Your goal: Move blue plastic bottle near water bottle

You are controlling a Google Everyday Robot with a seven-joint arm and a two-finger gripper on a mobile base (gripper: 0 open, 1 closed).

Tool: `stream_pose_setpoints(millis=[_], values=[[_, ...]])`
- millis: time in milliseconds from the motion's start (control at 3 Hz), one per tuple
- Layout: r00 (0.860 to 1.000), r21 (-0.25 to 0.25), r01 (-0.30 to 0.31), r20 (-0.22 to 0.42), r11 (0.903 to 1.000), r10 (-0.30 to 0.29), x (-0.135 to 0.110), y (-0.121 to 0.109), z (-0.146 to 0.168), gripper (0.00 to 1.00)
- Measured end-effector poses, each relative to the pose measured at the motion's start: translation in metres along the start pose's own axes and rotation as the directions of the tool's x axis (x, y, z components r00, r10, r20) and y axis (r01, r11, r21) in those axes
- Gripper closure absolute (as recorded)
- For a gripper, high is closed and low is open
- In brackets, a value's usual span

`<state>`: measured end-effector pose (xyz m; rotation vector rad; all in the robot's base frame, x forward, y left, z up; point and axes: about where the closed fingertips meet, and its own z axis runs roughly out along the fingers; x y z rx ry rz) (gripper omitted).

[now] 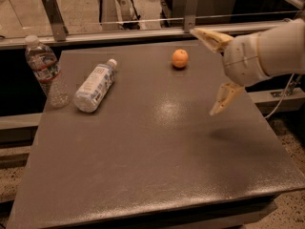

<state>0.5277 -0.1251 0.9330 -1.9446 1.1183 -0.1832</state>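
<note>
The blue plastic bottle (pixel 95 88) lies on its side on the grey table (pixel 157 166) at the back left, its white cap pointing to the back right. The water bottle (pixel 46 71) stands upright at the table's left edge, just left of the lying bottle and a small gap apart from it. My gripper (pixel 206 71) hangs above the right side of the table, far from both bottles. Its two pale fingers (pixel 224 99) are spread wide and hold nothing.
An orange (pixel 180 58) sits at the back middle of the table. A metal rail with upright posts (pixel 191 6) runs behind the table. A cable (pixel 285 97) hangs at the right.
</note>
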Motion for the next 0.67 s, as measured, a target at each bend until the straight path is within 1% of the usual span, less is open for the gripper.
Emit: stream_pose_setpoints(millis=[333,667], values=[[0.994,0.083,-0.105,0.01,0.991,0.105,0.036,0.03,-0.036,0.0],[0.992,0.102,-0.127,0.005,0.9867,0.127,0.041,0.035,-0.048,0.0]])
